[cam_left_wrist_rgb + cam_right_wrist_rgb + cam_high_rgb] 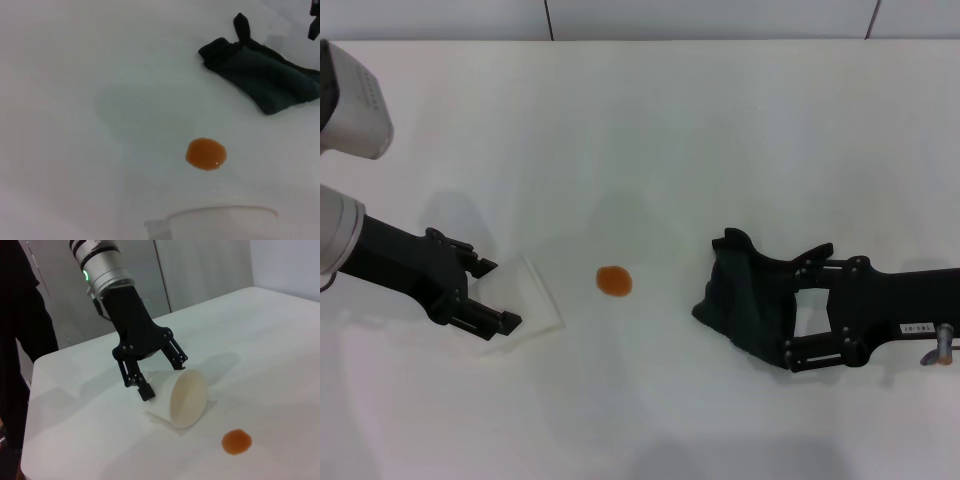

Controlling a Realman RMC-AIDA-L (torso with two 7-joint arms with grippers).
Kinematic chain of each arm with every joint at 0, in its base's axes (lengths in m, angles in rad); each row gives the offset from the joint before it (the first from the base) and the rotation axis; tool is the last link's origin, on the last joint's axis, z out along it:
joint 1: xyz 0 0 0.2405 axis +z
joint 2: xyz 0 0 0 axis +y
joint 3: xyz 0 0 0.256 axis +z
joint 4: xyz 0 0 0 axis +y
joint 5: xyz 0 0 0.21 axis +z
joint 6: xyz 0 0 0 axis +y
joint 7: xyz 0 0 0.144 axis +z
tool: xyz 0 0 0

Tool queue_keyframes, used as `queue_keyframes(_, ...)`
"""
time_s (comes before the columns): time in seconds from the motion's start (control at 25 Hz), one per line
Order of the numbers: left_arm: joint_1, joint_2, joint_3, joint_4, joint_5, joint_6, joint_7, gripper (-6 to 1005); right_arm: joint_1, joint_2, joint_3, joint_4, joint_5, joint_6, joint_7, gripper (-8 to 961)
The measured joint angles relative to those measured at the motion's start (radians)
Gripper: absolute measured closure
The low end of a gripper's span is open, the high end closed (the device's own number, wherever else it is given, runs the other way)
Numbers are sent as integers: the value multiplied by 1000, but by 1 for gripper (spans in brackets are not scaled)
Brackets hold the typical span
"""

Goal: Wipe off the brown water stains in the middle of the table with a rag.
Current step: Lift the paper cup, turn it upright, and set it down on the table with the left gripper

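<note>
While your right gripper (790, 315) has its fingers closed on the rag (740, 300), your left gripper (492, 295) is open at a tipped white cup (525, 300) beside the stain (614, 281) on the desk (670, 130).

A white table (280, 335) is seen, with a small round orange-brown stain (236, 441) lying on it. Near the stain, but apart from it, a white cup (186, 396) lies tipped on its side, its open mouth turned toward the camera. At the cup is the open left gripper (161, 374), whose black fingers (144, 388) are set on either side of the cup's body. What may be a thin clear sheet is seen under the cup. A dark-clothed person (20, 340) is seen standing beyond the table's edge.
</note>
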Motion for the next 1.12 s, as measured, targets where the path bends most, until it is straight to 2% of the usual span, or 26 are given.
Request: queue_keyframes(1.12,9,-8,17,5,-10,-18,14,168,0,0,0,5,11,11,-14,112)
